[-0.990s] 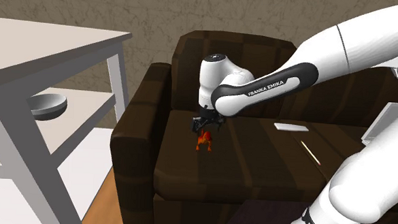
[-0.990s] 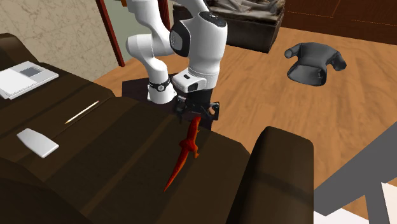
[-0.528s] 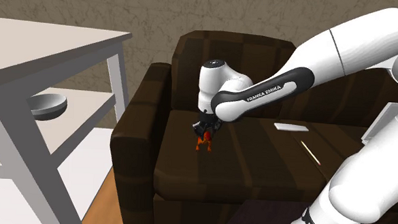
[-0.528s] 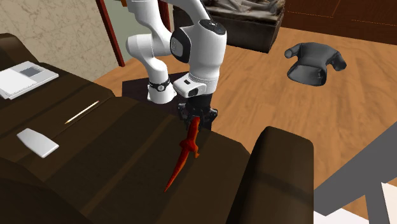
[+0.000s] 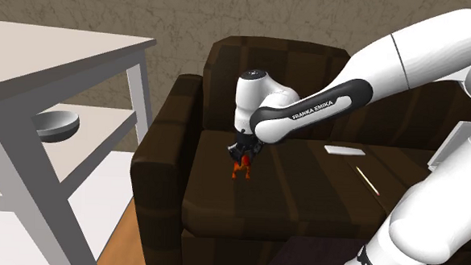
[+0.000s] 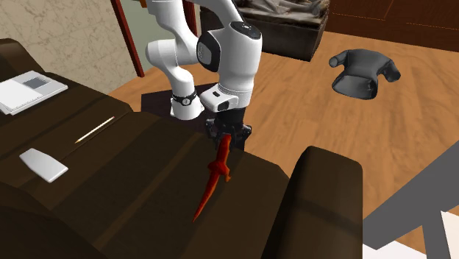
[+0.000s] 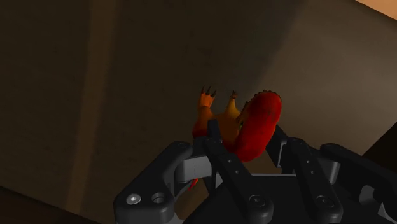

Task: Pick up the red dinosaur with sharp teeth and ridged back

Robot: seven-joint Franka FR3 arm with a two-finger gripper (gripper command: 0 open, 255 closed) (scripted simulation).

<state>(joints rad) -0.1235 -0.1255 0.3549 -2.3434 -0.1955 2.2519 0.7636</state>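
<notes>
My gripper [image 6: 226, 135] is clenched on the dinosaur [image 6: 216, 171]. From the wrist, my two black fingers [image 7: 219, 149] press on either side of its rounded red body, and its two orange clawed legs [image 7: 207, 107] stick out past my fingertips.

The dinosaur is on the seat of a dark brown sofa [image 5: 223, 208]. It is over the cushion at the shoulder view's left end, near the armrest [image 5: 156, 157] there. I hang straight above it with my fingers pointing down.

In the second exterior view its long axis is plain. I grip the thick end near the seat's front edge. From there the body stretches away from me, across the cushion and toward the sofa's back. It narrows into a thin red tail [image 6: 202, 202] whose tip points to that view's lower left. I cannot tell whether the tail rests on the cushion or sits just above it.

Farther along the seat, well apart from me at the shoulder view's right, lie a flat white slab [image 5: 339, 150] and a thin pale stick [image 5: 367, 180]. Beyond the armrest, at that view's left, is a white table [image 5: 67, 61] with a grey bowl [image 5: 57, 124] on its lower shelf.
</notes>
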